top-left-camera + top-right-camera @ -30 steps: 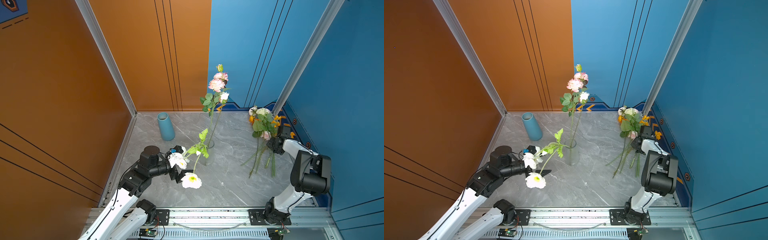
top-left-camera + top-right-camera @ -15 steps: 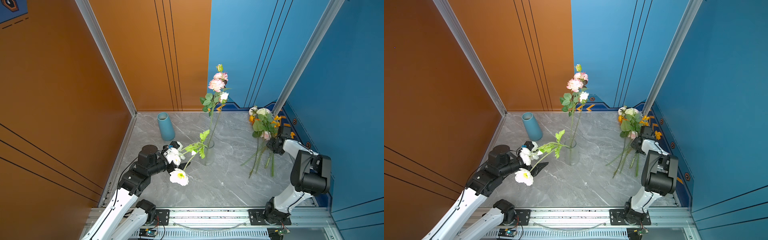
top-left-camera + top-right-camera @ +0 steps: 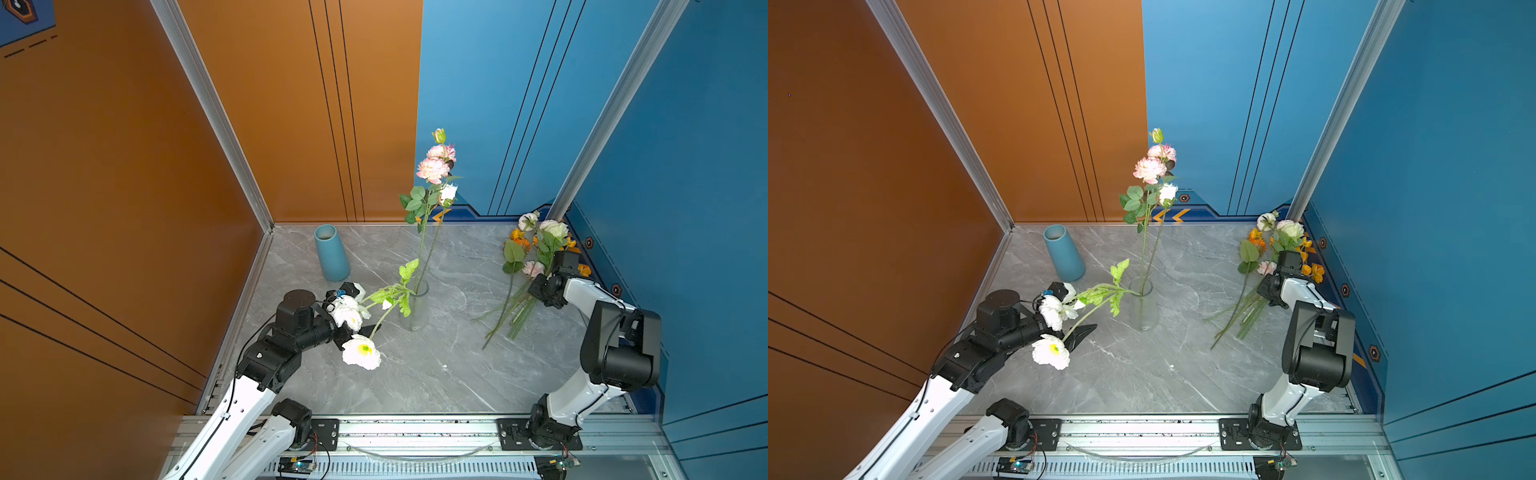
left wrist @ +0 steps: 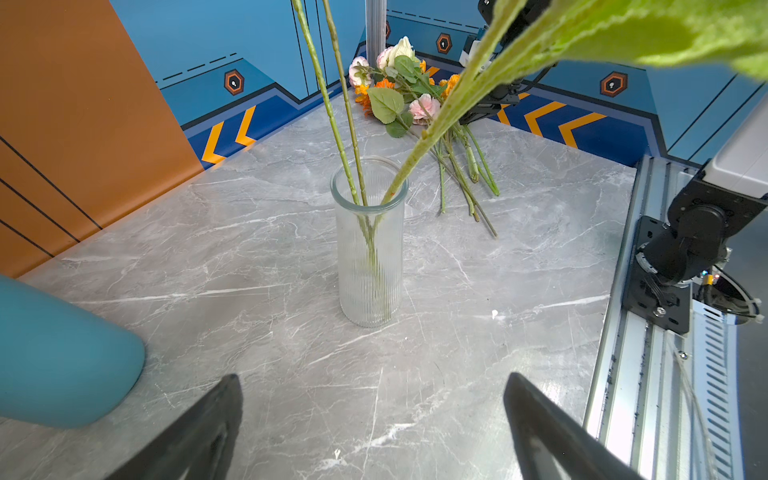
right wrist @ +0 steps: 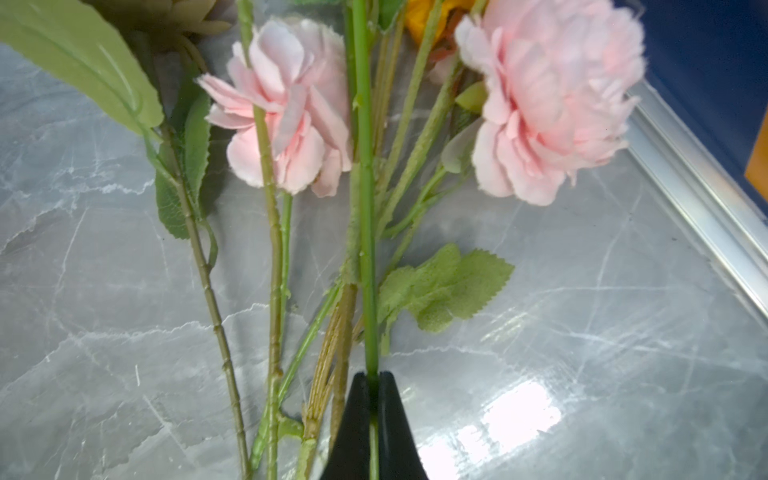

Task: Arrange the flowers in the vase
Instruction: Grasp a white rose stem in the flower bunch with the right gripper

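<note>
A clear ribbed glass vase stands mid-table. It holds tall pink-bloomed stems and a white flower with yellow centre. That flower's stem leans over the rim toward my left gripper, which is open and empty, short of the vase. The other flowers lie in a pile at the right wall. My right gripper is shut on one green stem there, beside pink blooms.
A blue cylindrical container stands at the back left near the orange wall. The blue wall and its metal edge run close behind the pile. A metal rail borders the table's front.
My right gripper has closed onto the green stem in the pile. The left arm drew back to the left, still open, and the white flower swung left with it.
</note>
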`<move>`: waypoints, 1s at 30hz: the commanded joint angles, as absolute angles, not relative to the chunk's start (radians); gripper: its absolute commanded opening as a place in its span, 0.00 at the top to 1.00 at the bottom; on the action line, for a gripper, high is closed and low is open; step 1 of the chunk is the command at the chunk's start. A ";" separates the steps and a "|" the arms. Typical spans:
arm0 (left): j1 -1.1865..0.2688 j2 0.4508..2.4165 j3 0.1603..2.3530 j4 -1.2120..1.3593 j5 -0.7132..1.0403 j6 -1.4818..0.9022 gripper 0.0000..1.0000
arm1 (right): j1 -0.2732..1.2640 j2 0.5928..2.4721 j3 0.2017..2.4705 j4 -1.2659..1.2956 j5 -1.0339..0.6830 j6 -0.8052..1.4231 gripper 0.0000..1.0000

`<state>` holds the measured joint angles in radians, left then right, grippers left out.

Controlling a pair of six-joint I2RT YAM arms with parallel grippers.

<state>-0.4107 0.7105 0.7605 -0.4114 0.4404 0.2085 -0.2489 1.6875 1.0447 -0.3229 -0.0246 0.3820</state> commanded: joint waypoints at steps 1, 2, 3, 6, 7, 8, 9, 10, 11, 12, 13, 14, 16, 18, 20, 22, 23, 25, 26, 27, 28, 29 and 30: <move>-0.409 0.702 0.756 -0.396 0.436 0.201 0.02 | -0.214 1.632 1.086 -0.390 -0.035 0.360 0.99; -0.408 0.703 0.756 -0.396 0.437 0.200 0.02 | -0.204 1.623 1.090 -0.397 -0.036 0.360 0.99; -0.408 0.701 0.757 -0.396 0.437 0.200 0.02 | -0.193 1.614 1.093 -0.406 -0.038 0.361 1.00; -0.408 0.700 0.757 -0.396 0.432 0.199 0.02 | -0.159 1.573 1.091 -0.409 -0.031 0.364 1.00; -0.408 0.699 0.757 -0.396 0.430 0.199 0.02 | -0.148 1.556 1.092 -0.407 -0.034 0.362 1.00; -0.408 0.698 0.756 -0.396 0.426 0.199 0.02 | -0.137 1.538 1.089 -0.400 -0.035 0.358 1.00; -0.408 0.697 0.756 -0.397 0.419 0.199 0.02 | -0.120 1.515 1.088 -0.396 -0.030 0.353 1.00; -0.408 0.694 0.757 -0.396 0.406 0.199 0.02 | -0.103 1.492 1.090 -0.396 -0.017 0.351 1.00; -0.405 0.690 0.755 -0.397 0.394 0.199 0.02 | -0.090 1.472 1.091 -0.397 -0.002 0.350 1.00; -0.402 0.685 0.754 -0.397 0.382 0.201 0.02 | -0.076 1.449 1.092 -0.400 0.004 0.352 1.00; -0.399 0.682 0.752 -0.397 0.376 0.201 0.02 | -0.068 1.426 1.093 -0.399 0.006 0.358 1.00; -0.398 0.680 0.753 -0.396 0.377 0.199 0.02 | -0.063 1.406 1.092 -0.402 0.010 0.364 1.00; -0.397 0.681 0.751 -0.394 0.380 0.199 0.02 | -0.056 1.361 1.092 -0.412 0.003 0.378 1.00; -0.397 0.683 0.751 -0.394 0.375 0.199 0.02 | -0.053 1.318 1.085 -0.404 -0.033 0.389 1.00; -0.392 0.682 0.752 -0.394 0.364 0.199 0.02 | -0.042 1.261 1.050 -0.351 -0.077 0.411 1.00; -0.381 0.681 0.750 -0.384 0.362 0.194 0.02 | -0.030 1.197 0.998 -0.271 -0.103 0.449 1.00; -0.374 0.683 0.750 -0.379 0.369 0.190 0.02 | -0.022 1.163 0.972 -0.234 -0.105 0.464 1.00; -0.359 0.689 0.749 -0.369 0.386 0.184 0.02 | -0.013 1.113 0.943 -0.200 -0.101 0.490 1.00; -0.354 0.693 0.749 -0.367 0.390 0.180 0.02 | -0.011 1.088 0.933 -0.188 -0.112 0.501 1.00; -0.353 0.697 0.747 -0.364 0.392 0.178 0.02 | -0.007 1.067 0.919 -0.171 -0.123 0.509 1.00; -0.351 0.702 0.747 -0.361 0.394 0.177 0.02 | -0.005 1.051 0.910 -0.161 -0.125 0.511 1.00; -0.349 0.707 0.749 -0.361 0.397 0.177 0.02 | -0.001 1.040 0.902 -0.164 -0.111 0.509 1.00; -0.348 0.711 0.750 -0.362 0.401 0.176 0.02 | -0.001 1.042 0.903 -0.185 -0.102 0.499 1.00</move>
